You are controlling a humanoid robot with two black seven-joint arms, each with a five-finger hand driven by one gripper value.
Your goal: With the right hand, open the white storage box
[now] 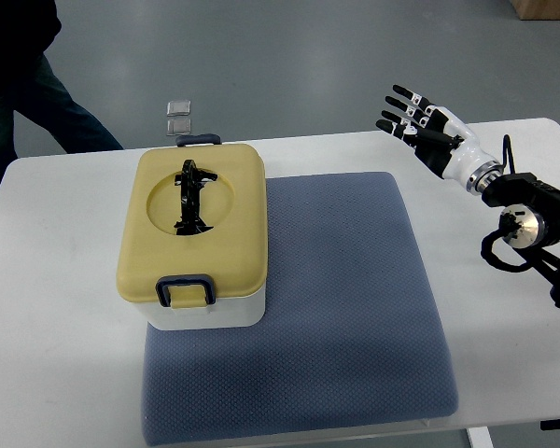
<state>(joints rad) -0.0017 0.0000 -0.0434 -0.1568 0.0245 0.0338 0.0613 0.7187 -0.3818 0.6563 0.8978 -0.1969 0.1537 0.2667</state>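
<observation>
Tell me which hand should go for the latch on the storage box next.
Right. The right hand is the only one in view, raised with fingers spread, holding nothing, off to the right of the storage box. The box's lid is still down and its front latch unobstructed. No left arm shows.

No legible text, labels, numbers or signs anywhere.

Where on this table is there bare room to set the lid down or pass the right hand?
The blue mat lies bare right of the storage box and in front of it. White table is bare left of the box, and right of the mat, under the open right hand. Only the mat's far-left corner is crowded.
</observation>
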